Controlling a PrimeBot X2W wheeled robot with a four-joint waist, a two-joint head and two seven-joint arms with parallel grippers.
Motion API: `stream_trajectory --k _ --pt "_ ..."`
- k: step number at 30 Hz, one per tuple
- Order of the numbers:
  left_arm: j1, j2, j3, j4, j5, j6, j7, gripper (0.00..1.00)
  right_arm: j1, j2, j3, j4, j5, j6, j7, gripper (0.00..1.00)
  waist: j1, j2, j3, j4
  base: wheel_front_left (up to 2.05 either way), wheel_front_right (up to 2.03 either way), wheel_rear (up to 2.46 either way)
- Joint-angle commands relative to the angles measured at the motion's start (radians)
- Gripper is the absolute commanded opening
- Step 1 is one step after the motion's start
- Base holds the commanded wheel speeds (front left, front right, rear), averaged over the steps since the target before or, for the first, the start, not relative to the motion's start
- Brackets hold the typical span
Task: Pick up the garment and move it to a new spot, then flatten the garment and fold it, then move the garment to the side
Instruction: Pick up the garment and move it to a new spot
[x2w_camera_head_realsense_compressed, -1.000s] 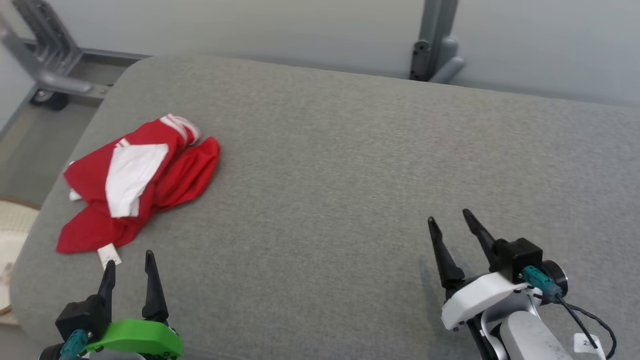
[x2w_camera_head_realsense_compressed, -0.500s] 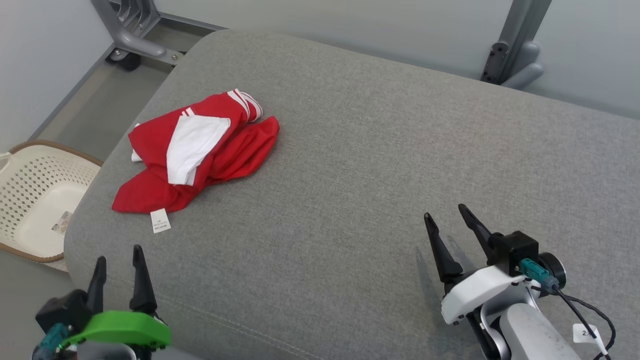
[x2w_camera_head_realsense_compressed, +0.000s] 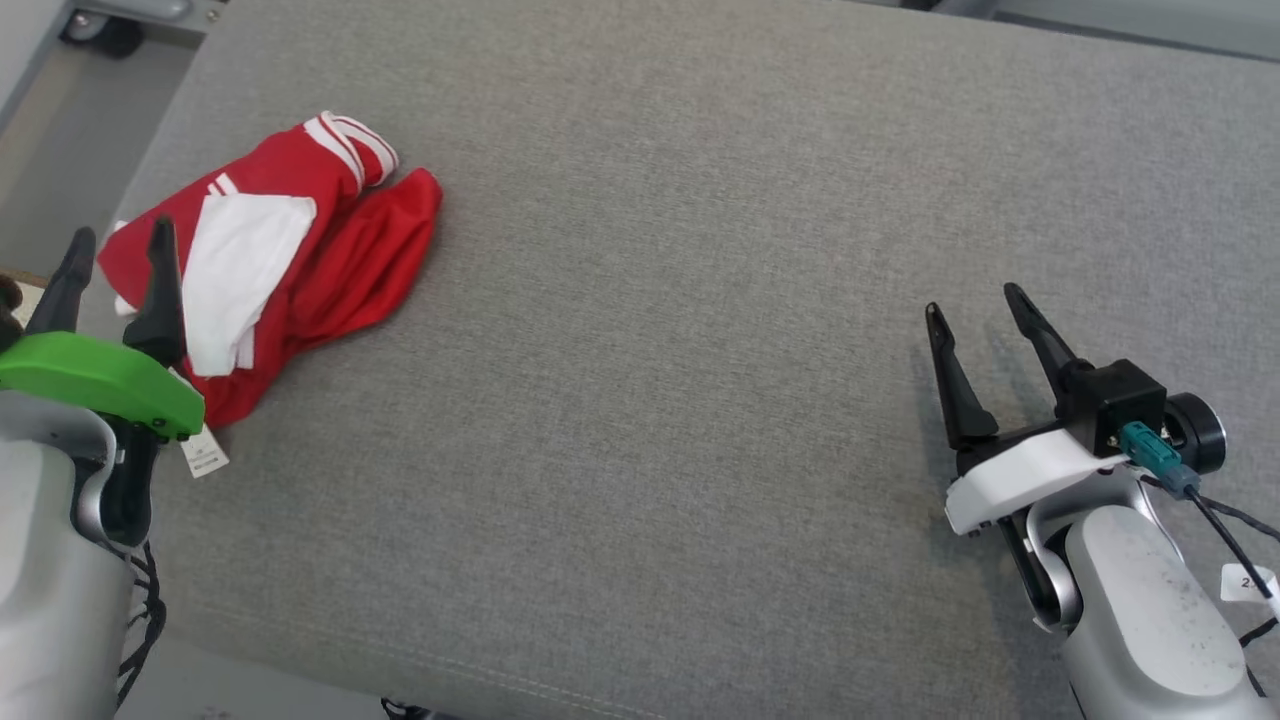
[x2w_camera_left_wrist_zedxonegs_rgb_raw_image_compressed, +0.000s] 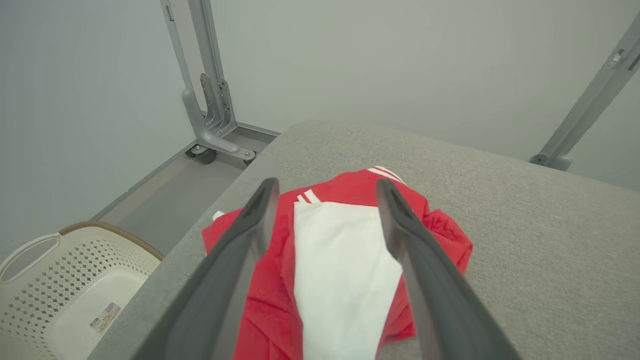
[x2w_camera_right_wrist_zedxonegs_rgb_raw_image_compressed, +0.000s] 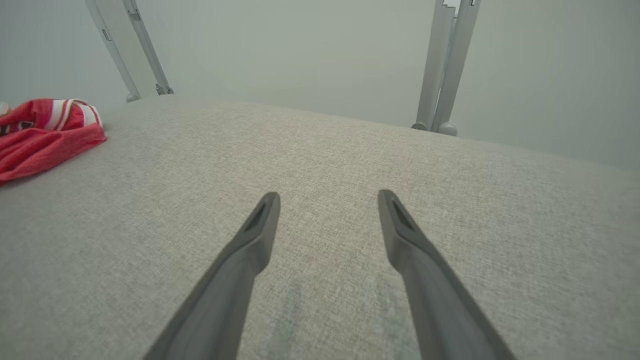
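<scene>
Red-and-white garment (x2w_camera_head_realsense_compressed: 280, 270) bunched at left end of gray cushion (x2w_camera_head_realsense_compressed: 700, 300).
Over its near edge, left gripper (x2w_camera_head_realsense_compressed: 122, 230) spread wide, holding nothing; well apart at right, right gripper (x2w_camera_head_realsense_compressed: 972, 300) likewise wide and empty above bare cushion.

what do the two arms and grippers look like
Each has two long, tapered dark fingers. The left gripper wears a bright green cover; the right gripper a white cover, with a teal connector, a black cable and a small white tag. The forearms are pale grey.
</scene>
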Motion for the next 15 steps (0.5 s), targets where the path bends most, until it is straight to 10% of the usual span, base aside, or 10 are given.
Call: stream_trajectory --k 1,11,13,15 --pt "-0.028 0.018 -0.035 0.022 -0.047 -0.002 0.024 1.00 -0.019 -0.005 -0.002 -0.006 -0.006 -0.001 -0.003 1.00 0.0000 0.0000 0.083 -0.082 0.00 0.00 0.00" --pt "-0.110 0.051 -0.147 0.314 -0.221 -0.002 0.152 1.00 -0.037 -0.013 -0.003 0.001 -0.009 -0.001 -0.003 1.00 0.0000 0.0000 0.130 -0.154 0.00 0.00 0.00" --pt "-0.121 0.038 -0.159 0.335 -0.234 -0.002 0.133 0.00 -0.040 -0.009 -0.006 0.001 -0.003 -0.001 -0.003 1.00 0.0000 0.0000 0.126 -0.161 0.00 0.00 0.00" --pt "-0.125 0.040 -0.169 0.338 -0.233 -0.002 0.117 0.00 -0.042 -0.006 -0.008 0.000 -0.001 -0.001 -0.003 1.00 0.0000 0.0000 0.123 -0.163 0.00 0.00 0.00"
